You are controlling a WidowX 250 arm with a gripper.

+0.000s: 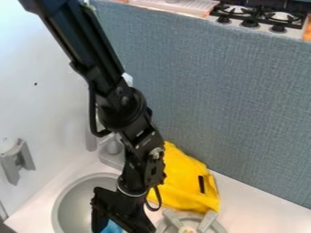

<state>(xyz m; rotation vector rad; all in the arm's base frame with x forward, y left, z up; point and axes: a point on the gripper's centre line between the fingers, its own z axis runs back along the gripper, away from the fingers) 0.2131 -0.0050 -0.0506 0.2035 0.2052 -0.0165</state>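
1. Seemingly, the approach is done: the gripper (123, 219) is at the sink (76, 202); I cannot tell its grip.
2. Just below it, the blue item (110, 227) is within the rim, handling apparently unfinished.

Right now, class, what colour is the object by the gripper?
Light blue; the object shows best in the camera view.

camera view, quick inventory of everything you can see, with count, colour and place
sink: one, grey, lower left
blue thing: one, blue, beside the hand
faucet: one, grey, behind sink
cloth item: one, yellow, right of arm
toy burner: one, grey, bottom
bracket: one, grey, left wall
panel: one, blue-grey, right
stove: one, black and silver, top right
counter: one, white, bottom right
arm: one, black, upper left to bottom
hand: one, black, over sink
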